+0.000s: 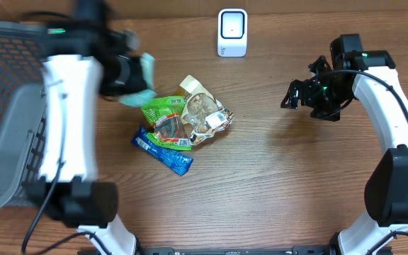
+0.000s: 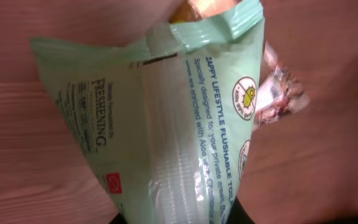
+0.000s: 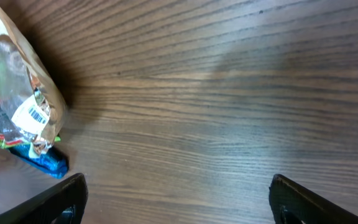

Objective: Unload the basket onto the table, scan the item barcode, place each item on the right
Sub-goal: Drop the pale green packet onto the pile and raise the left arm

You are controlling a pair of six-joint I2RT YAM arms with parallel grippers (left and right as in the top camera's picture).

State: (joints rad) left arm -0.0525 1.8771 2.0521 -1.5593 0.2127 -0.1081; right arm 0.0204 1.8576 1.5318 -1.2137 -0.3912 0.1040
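Hanging from the left gripper [image 1: 124,75], a mint-green pouch [image 2: 166,112] fills the left wrist view; the gripper is clamped nearly closed on its lower edge, and only dark slivers of it show at the bottom of that view. The pouch has a clear, ribbed strip down its middle; blue print runs lengthwise beside the strip; the word "FRESHENING" shows on the left panel, with a small red mark below it.

From overhead the pouch is blurred, left of centre over the counter [image 1: 275,184]; it sits at the upper-left edge of a pile [image 1: 183,124] and well apart from the scanner [image 1: 232,32]; whether it clears the counter I cannot tell.

The pile lies mid-counter: a green packet [image 1: 163,113], a tan bag [image 1: 202,110] overlapping it on the right, and a blue bar [image 1: 163,149] poking out below; the tan bag carries a white label [image 3: 33,115] with a barcode, seen in the right wrist view.

The scanner is white, standing at the far edge near centre; a grey mesh basket [image 1: 6,92] occupies the left edge, beside the left arm.

The right gripper [image 1: 290,95] is on the right side, pointing toward the pile and well apart from it; its fingers [image 3: 48,199] are spread wide, with only bare wood between them.
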